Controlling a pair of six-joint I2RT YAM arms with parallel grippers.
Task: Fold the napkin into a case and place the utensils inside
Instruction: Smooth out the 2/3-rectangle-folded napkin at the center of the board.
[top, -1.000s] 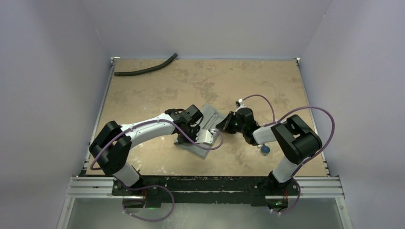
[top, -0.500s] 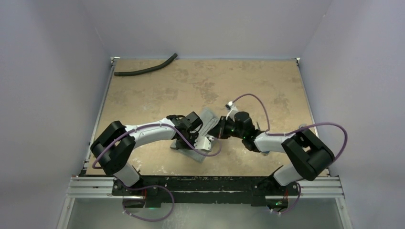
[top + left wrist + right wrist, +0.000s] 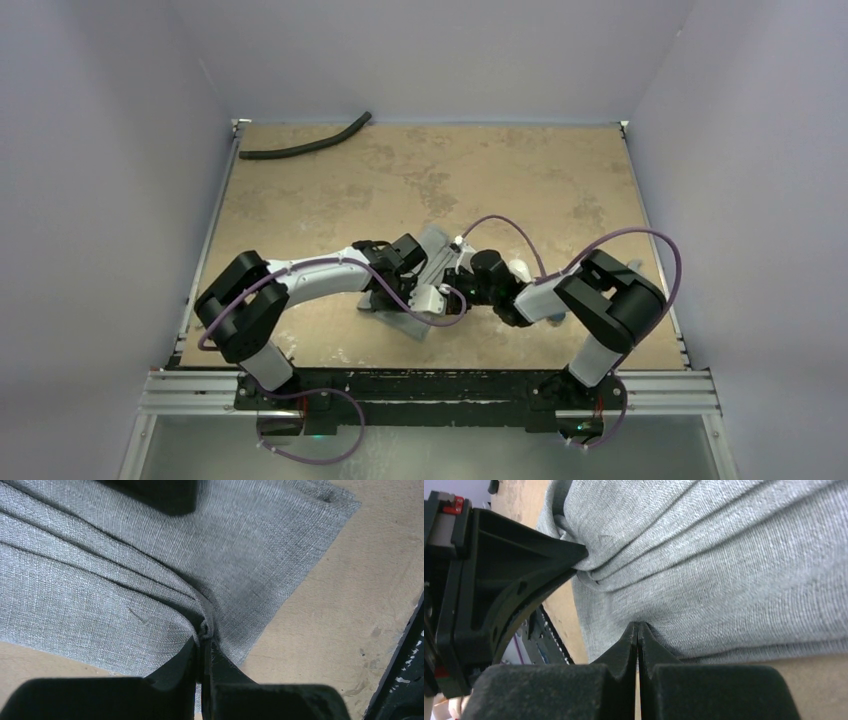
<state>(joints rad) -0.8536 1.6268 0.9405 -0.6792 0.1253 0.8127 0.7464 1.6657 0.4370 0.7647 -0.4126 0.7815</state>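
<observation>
Cloth is what both arms are busy with: the napkin (image 3: 437, 247) lies folded into a slanted oblong in the middle of the desk (image 3: 560, 180), right under the two wrists. The left fingers (image 3: 200, 650) are clamped on a small pucker of grey fabric, with creases running away from the pinch. The right fingers (image 3: 634, 637) are pressed together with their tips against the cloth's edge, just beside the left ones; from where I stand I cannot tell whether a layer is caught between them.

My guess is they are shaping or opening the pouch. To do it well, each grip should take only the top layer, or the whole bundle will drag across the desk and the folds will slip. Lifts should be low and gentle, both arms moving at the same pace so the thin fabric stays taut between them without twisting. The wrists are very close, so any pull ought to go outward, apart from each other. I cannot make out the utensils for certain, and the black hose (image 3: 300, 145) lies well away at the far edge
</observation>
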